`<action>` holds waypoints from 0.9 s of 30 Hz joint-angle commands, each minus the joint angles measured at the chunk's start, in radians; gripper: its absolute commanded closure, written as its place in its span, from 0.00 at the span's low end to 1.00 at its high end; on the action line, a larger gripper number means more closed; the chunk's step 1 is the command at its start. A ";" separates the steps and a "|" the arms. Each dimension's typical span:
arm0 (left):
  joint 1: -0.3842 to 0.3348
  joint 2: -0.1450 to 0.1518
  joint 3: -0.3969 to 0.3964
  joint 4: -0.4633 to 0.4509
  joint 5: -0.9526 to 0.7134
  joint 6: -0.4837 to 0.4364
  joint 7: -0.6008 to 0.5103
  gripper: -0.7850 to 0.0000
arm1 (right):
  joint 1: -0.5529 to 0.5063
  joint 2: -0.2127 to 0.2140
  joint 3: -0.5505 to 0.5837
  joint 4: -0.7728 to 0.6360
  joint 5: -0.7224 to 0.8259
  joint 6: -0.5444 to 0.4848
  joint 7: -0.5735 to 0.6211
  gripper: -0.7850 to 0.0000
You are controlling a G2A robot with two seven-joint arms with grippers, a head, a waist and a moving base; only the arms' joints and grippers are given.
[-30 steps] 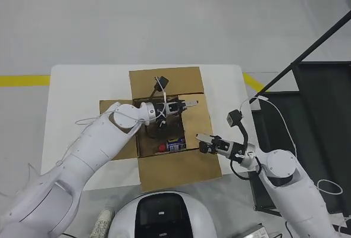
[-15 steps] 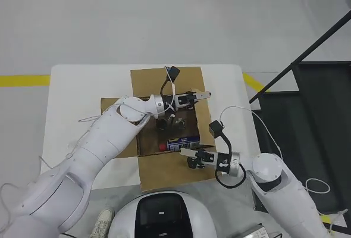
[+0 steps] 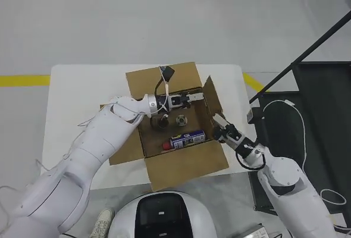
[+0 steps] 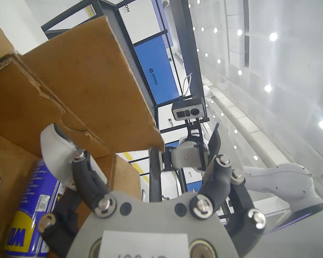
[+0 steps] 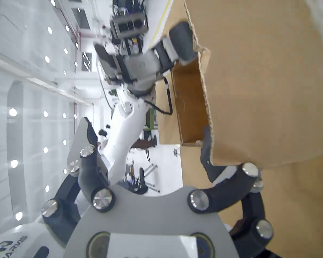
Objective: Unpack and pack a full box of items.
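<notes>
An open cardboard box [image 3: 187, 163] sits mid-table with its flaps spread. Inside lie a blue spray can [image 3: 187, 138] [image 4: 29, 210] with a red cap and two round metal parts [image 3: 181, 121]. My left gripper [image 3: 194, 96] [image 4: 137, 143] hovers open over the far part of the box, just inside the right flap [image 3: 210, 92] [image 4: 83, 81], which stands raised. My right gripper [image 3: 218, 122] [image 5: 145, 140] is open at the outer side of that flap [image 5: 258, 68], one finger [image 5: 207, 146] against its edge. Neither gripper holds anything.
The white table [image 3: 80, 95] has bare room left of the box. A black metal rack [image 3: 330, 95] stands close on the right, behind my right arm. The far flap [image 3: 163, 77] is folded outward from the box's rim.
The right flap has gone from lying flat to standing up. My right gripper swung from the near flap round to the box's right side. The left gripper stayed over the box.
</notes>
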 commanded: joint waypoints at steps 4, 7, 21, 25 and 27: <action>0.066 0.062 -0.090 -0.125 0.049 0.026 -0.050 0.00 | 0.025 -0.010 -0.007 0.054 -0.028 -0.039 -0.126 0.00; 0.141 0.105 -0.165 -0.249 0.044 0.066 -0.102 0.00 | 0.076 -0.018 -0.028 0.106 -0.081 -0.041 -0.223 0.00; 0.430 0.243 -0.515 -0.698 0.163 0.265 -0.169 0.00 | 0.291 -0.037 -0.128 0.323 -0.254 0.062 -0.231 0.00; 0.470 0.263 -0.589 -0.753 0.192 0.297 -0.174 0.00 | 0.289 -0.037 -0.115 0.336 -0.291 0.063 -0.245 0.00; 0.485 0.271 -0.619 -0.768 0.200 0.314 -0.179 0.00 | 0.290 -0.037 -0.109 0.343 -0.314 0.071 -0.247 0.00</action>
